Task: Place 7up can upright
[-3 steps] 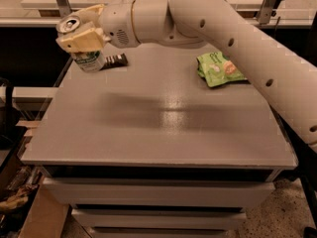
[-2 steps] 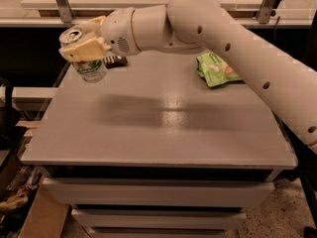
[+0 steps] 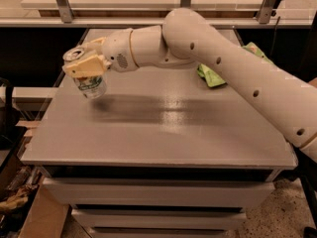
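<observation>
The 7up can [image 3: 90,85] is whitish with green markings and a silver pull-tab top [image 3: 74,53]. It hangs nearly upright, its top tilted slightly left, just above the grey table's [image 3: 163,138] left part. My gripper [image 3: 86,65] is shut on the can's upper half; its tan fingers [image 3: 85,66] wrap the can near the rim. The white arm reaches in from the right across the table.
A green snack bag [image 3: 214,75] lies at the back right of the table, partly hidden by the arm. The table's left edge is close to the can. A raised shelf with metal posts runs behind the table.
The gripper has lowered the can almost straight down over the table's left part. The dark candy bar seen behind the can earlier no longer shows.
</observation>
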You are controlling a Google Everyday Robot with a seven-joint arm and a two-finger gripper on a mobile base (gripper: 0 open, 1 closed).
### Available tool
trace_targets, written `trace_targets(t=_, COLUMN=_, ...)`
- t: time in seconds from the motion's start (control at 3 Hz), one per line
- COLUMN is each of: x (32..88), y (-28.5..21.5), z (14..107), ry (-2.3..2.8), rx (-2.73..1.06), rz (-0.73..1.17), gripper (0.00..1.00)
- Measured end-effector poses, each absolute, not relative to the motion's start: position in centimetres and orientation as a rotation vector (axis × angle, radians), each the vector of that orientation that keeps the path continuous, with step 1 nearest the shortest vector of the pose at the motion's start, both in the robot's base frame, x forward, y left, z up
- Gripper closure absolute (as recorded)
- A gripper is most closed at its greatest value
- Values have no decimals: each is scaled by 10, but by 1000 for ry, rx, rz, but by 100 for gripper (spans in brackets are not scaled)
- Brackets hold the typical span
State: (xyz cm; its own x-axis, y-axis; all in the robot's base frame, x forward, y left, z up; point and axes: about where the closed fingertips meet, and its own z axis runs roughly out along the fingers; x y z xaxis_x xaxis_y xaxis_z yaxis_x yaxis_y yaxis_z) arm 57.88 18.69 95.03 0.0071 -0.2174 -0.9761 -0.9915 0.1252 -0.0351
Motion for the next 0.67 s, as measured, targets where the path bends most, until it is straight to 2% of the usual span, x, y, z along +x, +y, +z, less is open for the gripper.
trace_targets(t=0.33, x=581, y=188, z=936, ry=1430, rx=-1256, rz=1010, gripper=100)
trace_targets(t=0.67, x=582, y=186, z=931, ry=1427, rx=-1236, rz=1006, gripper=82)
